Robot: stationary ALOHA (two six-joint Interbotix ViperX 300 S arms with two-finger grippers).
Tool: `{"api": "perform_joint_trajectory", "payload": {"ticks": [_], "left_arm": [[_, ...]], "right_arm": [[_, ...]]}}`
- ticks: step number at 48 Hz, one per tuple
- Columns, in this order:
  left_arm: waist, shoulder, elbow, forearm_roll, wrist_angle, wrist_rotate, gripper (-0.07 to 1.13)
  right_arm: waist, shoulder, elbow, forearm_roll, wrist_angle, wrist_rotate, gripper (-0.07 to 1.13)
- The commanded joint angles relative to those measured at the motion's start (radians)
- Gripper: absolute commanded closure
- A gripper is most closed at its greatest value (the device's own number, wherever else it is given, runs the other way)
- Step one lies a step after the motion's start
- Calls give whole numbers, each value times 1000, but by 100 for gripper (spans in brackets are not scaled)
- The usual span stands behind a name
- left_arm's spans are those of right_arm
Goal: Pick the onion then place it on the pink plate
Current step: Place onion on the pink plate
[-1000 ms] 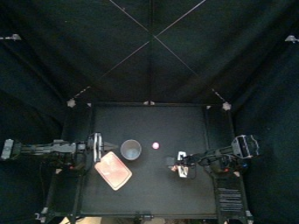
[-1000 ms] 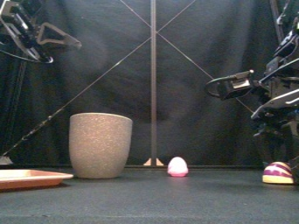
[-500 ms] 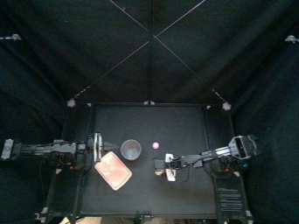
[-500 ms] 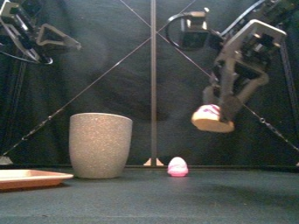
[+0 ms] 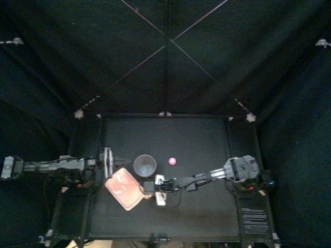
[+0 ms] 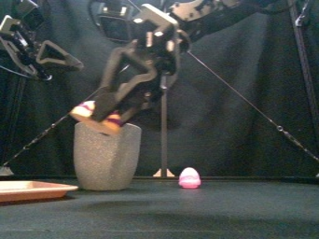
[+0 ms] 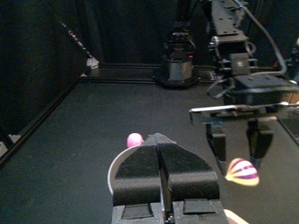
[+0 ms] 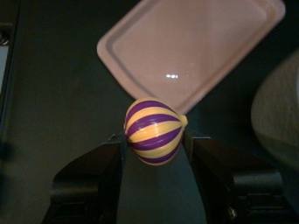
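Black curtains are closing in the booth around a small black desk [image 5: 195,213]. The right pincer [image 8: 156,150] is pinching the onion [image 8: 155,129], a purple-and-yellow striped toy, and holding it in the air clear of the desk.

In the right wrist view the onion is covering the nearest corner of the pink plate [image 8: 193,48]. The jaws are hiding the onion's flanks, and the grey speckled cup [image 6: 107,154] is being cut off at that frame's right edge.

The front view is showing what the wrist view cannot. There the onion is hanging left of centre, just above the cup's rim in the frame, with its long axis slanting down toward the frame's right.

From above, the onion itself is too small to make out. The right pincer is sitting just right of the plate and below the cup in the frame.

A small pink toy [image 6: 189,177] is standing on the desk right of the cup, well apart from the onion.

The left pincer [image 7: 163,171] is resting at the left of the desk with its jaws pressed together. In the left wrist view they are hiding part of the cup's rim.
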Motion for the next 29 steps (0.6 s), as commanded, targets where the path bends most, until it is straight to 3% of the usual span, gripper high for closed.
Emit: {"api": "perform_joint_trajectory", "payload": {"ticks": [1, 20, 29], "left_arm": [[18, 2, -11, -18, -5, 6, 94], [25, 0, -9, -20, -5, 8, 94], [25, 0, -9, -20, -5, 8, 94]], "right_arm": [[-3, 48, -135, 3, 17, 6, 38], [-37, 261, -500, -37, 133, 8, 36], [-63, 336, -618, -91, 207, 12, 27]]}}
